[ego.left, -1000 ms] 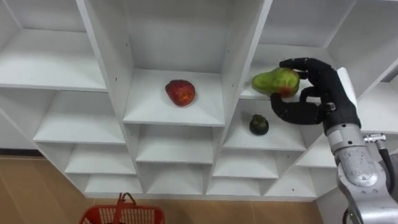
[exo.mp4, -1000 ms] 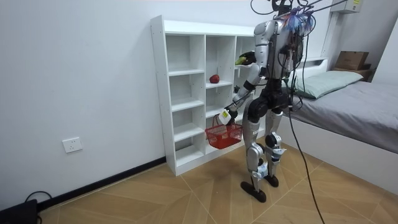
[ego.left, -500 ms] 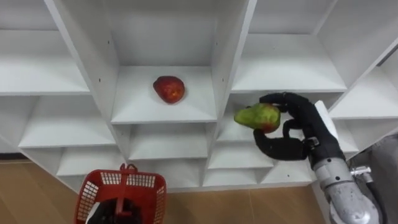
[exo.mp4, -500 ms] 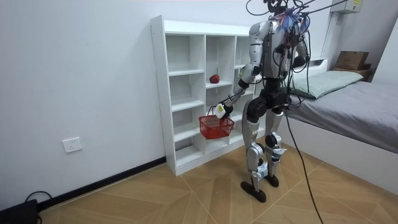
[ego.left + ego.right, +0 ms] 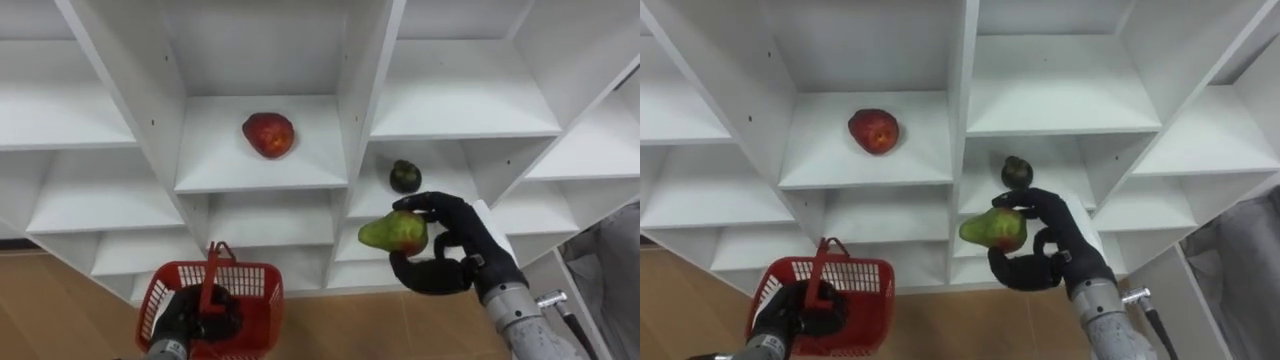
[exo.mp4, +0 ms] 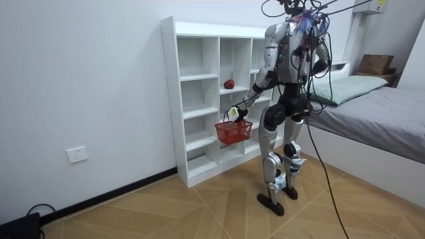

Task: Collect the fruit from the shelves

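Fruit in the right hand, basket in the left

Lowest and nearest in the eye views, the left hand has its fingers wrapped round the handle of a red basket, which hangs in front of the bottom row of the closet. What lies inside the basket cannot be made out past the hand and the mesh.

To the right of the basket and somewhat higher, well apart from it, the right hand grips a green fruit. The fruit is pear-shaped with a reddish blush on one side. Fingers curl over its top and the thumb closes under it. It is held in the air in front of the closet, resting on no shelf.

Behind it, a small dark fruit sits on a shelf in the right-hand column, just above the held fruit as the eye views show it. One column to the left and one shelf higher, a red fruit lies near the middle of its compartment.

In the room view the robot stands upright facing the white closet, close to its front, with the basket out before it at about hip height. A bed stands behind the robot at the room view's right, and a wall socket is low on the wall at the room view's left.
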You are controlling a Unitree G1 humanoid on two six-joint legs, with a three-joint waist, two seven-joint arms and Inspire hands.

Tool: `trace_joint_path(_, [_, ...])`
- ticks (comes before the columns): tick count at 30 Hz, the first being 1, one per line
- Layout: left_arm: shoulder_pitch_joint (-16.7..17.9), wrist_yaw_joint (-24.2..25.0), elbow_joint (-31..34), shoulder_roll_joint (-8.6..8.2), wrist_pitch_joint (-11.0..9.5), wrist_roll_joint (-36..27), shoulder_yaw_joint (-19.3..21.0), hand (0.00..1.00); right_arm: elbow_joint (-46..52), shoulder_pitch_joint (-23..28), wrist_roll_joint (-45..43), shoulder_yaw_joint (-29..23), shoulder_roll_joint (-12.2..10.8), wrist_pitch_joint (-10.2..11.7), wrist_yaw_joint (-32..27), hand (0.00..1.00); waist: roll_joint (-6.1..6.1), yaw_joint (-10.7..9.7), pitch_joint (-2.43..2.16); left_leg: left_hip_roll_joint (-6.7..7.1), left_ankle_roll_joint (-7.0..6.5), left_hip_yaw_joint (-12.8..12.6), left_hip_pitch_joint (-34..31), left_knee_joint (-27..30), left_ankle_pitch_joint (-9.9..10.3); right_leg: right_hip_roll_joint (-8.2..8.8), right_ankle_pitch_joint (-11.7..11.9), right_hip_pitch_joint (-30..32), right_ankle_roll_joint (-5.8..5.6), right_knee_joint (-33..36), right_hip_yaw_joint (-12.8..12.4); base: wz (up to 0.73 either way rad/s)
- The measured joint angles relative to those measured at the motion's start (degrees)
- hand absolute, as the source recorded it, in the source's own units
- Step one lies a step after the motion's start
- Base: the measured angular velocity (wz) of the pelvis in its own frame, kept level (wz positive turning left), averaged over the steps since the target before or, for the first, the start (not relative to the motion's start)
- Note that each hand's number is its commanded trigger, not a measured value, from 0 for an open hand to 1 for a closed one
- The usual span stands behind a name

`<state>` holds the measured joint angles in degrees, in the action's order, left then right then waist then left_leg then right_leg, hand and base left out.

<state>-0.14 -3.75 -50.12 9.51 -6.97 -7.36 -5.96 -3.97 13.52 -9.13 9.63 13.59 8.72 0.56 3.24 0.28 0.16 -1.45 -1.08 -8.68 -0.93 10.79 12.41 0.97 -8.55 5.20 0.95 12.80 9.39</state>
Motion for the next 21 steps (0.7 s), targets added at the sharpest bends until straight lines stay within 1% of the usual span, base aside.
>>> trace_joint_path(4, [-0.5, 0.6, 0.0, -0.06, -0.9, 0.0, -1.3, 1.00, 0.0, -0.1, 0.2, 2.8, 0.0, 0.0, 2.0, 1.00, 0.13, 0.1, 0.09, 0.02, 0.00, 0.0, 0.0, -0.1, 0.0, -0.04, 0.0, 0.0, 0.00, 0.0, 0.0, 0.00])
trace_joint_path(8, [-0.5, 1.0, 0.4, -0.02, -1.1, -0.4, -2.3, 1.00, 0.0, -0.6, 0.2, 4.4, 0.0, 0.0, 3.4, 1.00, 0.18, 0.1, 0.13, -0.10, -0.01, 0.0, -0.9, 0.1, 0.0, 0.00, 0.0, 0.5, 0.02, 0.0, 0.1, 0.00])
trace_joint_path(11, [-0.7, 1.9, 2.4, -0.10, -1.2, -1.2, -3.2, 1.00, -0.8, -2.1, 0.2, 5.1, -0.1, 0.0, 4.1, 1.00, 0.01, 0.2, 0.26, -0.30, -0.02, 0.0, -2.4, 1.0, 0.0, 0.19, 0.4, 1.8, 0.11, 0.0, -0.1, 0.03])
trace_joint_path(13, [-0.6, 2.7, 4.4, -0.90, -1.3, -2.0, -3.3, 1.00, -3.7, -3.7, 0.1, 5.1, -0.4, 0.0, 4.4, 1.00, -0.17, 0.2, 0.42, -0.29, -0.02, 0.1, -2.7, 1.2, 0.0, 0.40, 0.5, 1.9, 0.11, 0.0, 0.1, 0.02])
trace_joint_path(16, [-0.6, 3.2, 7.9, -2.00, -1.7, -2.2, -3.7, 1.00, -4.9, -4.5, 0.1, 5.0, -0.4, 0.0, 4.4, 1.00, -0.58, 0.1, 0.67, -0.26, -0.03, 0.3, -3.6, 1.6, 0.0, 0.49, 0.5, 2.5, 0.10, 0.1, 0.4, 0.04])
trace_joint_path(18, [-0.6, 3.9, 10.1, -2.18, -1.9, -2.1, -4.7, 1.00, -4.9, -4.6, -0.3, 5.0, -0.6, 0.0, 4.4, 1.00, -0.81, 0.2, 0.75, -0.29, -0.03, 0.3, -4.3, 2.0, 0.0, 0.54, 0.5, 3.3, 0.11, 0.5, 0.3, 0.00])
trace_joint_path(21, [-0.6, 6.7, 11.5, -2.29, -2.2, -2.1, -5.0, 1.00, -4.9, -4.6, -2.2, 5.0, -1.5, 0.0, 4.4, 1.00, -1.17, 0.2, 0.80, -0.40, -0.03, 0.1, -4.9, 2.1, 0.0, 0.50, 0.5, 4.0, 0.12, 1.0, 0.2, -0.03])
